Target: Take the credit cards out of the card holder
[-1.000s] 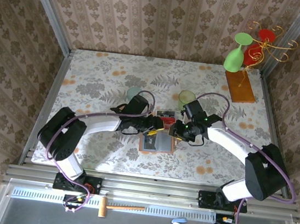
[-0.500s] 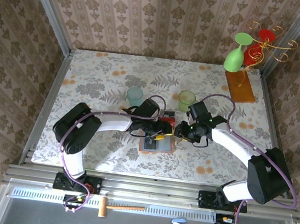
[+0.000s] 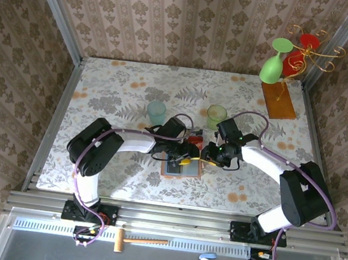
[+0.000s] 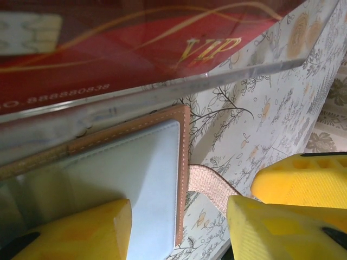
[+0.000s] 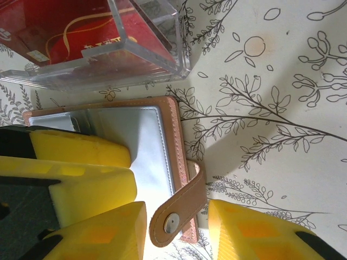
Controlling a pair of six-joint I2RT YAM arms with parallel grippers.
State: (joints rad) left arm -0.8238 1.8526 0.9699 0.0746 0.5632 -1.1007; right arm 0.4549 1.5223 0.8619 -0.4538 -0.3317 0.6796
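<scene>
The left tool (image 4: 179, 219) is released, straddling the open card holder's (image 4: 135, 173) edge. The right tool (image 5: 178, 227) is released around its snap strap (image 5: 188, 187). The card holder lies toward the surface's (image 3: 114, 96) near edge, midway along. Red credit cards (image 5: 70, 32) sit in a clear box (image 5: 162, 59) just beyond.

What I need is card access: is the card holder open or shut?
Open: the card holder lies spread, inner pockets up, snap strap undone.
</scene>
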